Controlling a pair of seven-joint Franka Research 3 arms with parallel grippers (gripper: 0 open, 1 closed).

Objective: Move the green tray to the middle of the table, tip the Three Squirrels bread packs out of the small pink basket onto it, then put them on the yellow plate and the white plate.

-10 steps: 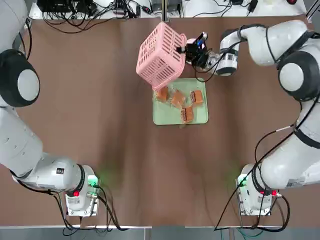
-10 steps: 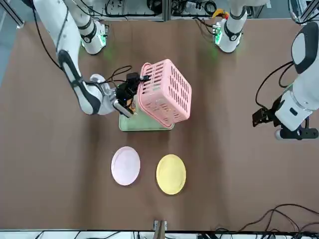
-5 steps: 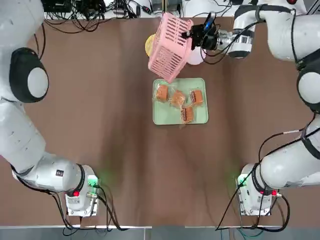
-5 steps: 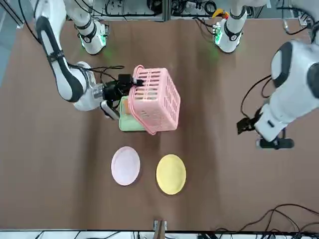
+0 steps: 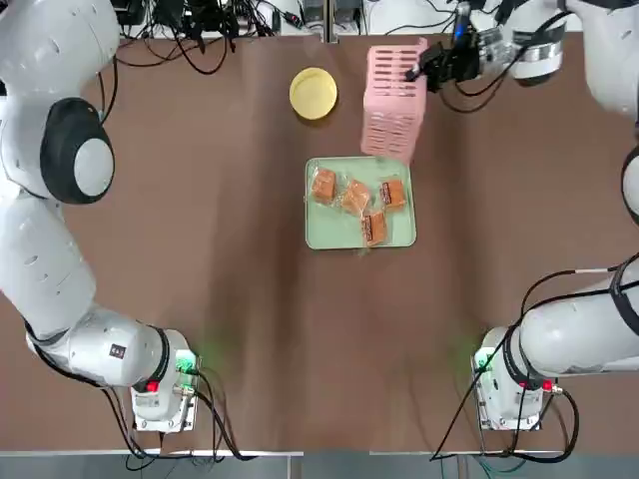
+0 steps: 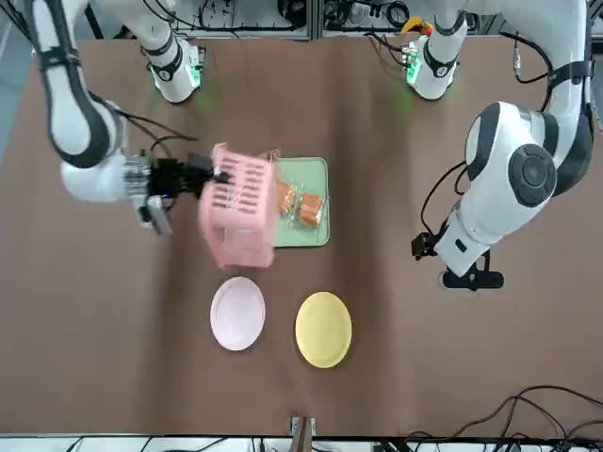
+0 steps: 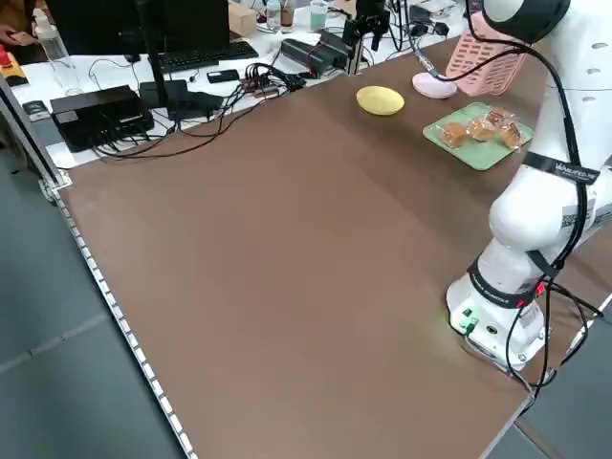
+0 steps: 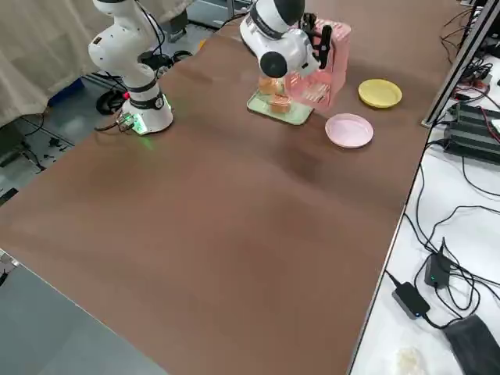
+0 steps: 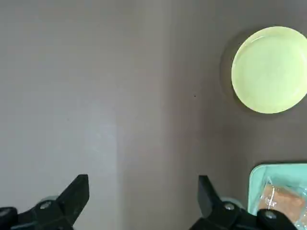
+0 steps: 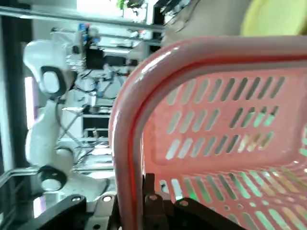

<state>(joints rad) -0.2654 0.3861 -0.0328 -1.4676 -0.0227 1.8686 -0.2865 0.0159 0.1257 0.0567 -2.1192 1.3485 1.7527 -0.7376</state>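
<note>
The green tray (image 5: 341, 232) lies mid-table with several Three Squirrels bread packs (image 5: 352, 196) spread on it. My right gripper (image 5: 427, 68) is shut on the rim of the small pink basket (image 5: 392, 100) and holds it tipped on its side in the air, over the tray's far right edge. In the right wrist view the basket's rim (image 10: 128, 124) fills the picture. The yellow plate (image 5: 314, 93) sits beyond the tray. The white plate (image 6: 237, 314) shows beside it in the front view. My left gripper (image 9: 142, 196) hangs open and empty above the table, left of the tray.
Cables, a keyboard and power boxes (image 7: 100, 113) lie on the bench past the table's far edge. Both arm bases (image 5: 160, 394) stand at the near edge. Bare brown table (image 5: 200, 220) spreads to the left and near side of the tray.
My right gripper has swung the basket sideways, toward the right. The bread packs stay on the tray. My left arm has shifted inward.
</note>
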